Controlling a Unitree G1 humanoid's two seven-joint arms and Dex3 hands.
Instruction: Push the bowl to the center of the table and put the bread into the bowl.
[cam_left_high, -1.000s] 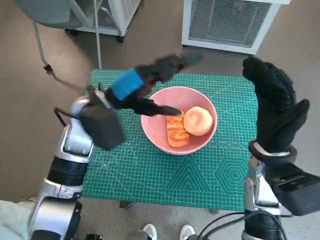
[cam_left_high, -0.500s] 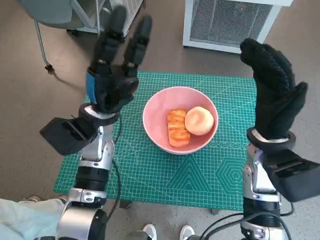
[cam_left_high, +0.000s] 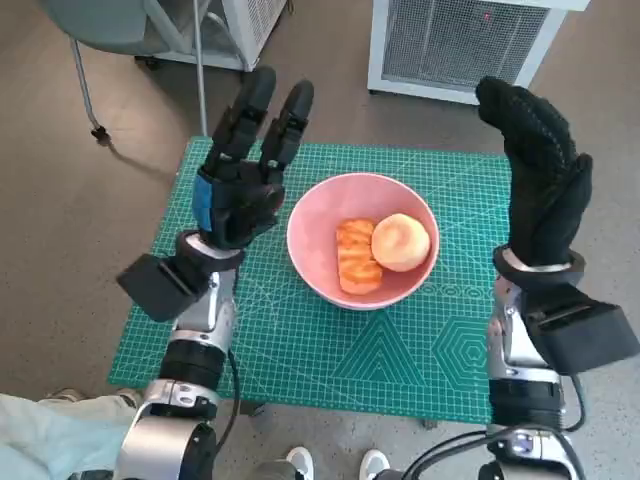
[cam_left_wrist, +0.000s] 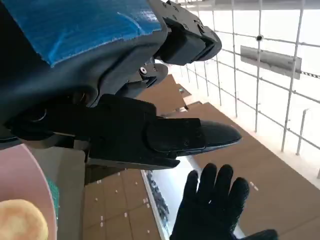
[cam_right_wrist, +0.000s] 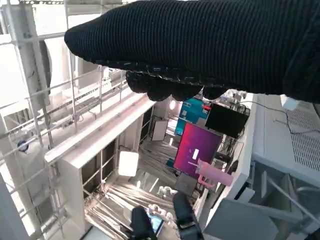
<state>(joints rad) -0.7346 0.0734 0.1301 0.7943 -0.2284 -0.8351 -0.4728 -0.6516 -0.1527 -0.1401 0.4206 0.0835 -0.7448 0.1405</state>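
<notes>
Head view: bread (cam_left_high: 385, 250) sits in the pink bowl (cam_left_high: 312, 250); left hand (cam_left_high: 240, 180) and right hand (cam_left_high: 535, 180) raised beside it, fingers spread, grasping nothing.

A green cutting mat (cam_left_high: 330, 340) with pale grid lines covers the desk. Beyond its far edge, a white unit with a slatted grille (cam_left_high: 455, 45) stands on the brown floor (cam_left_high: 60, 240). A grey chair (cam_left_high: 110, 20) stands at the far left, beside a white wheeled frame (cam_left_high: 225, 30). White shoe tips (cam_left_high: 335, 464) show at the near edge.
</notes>
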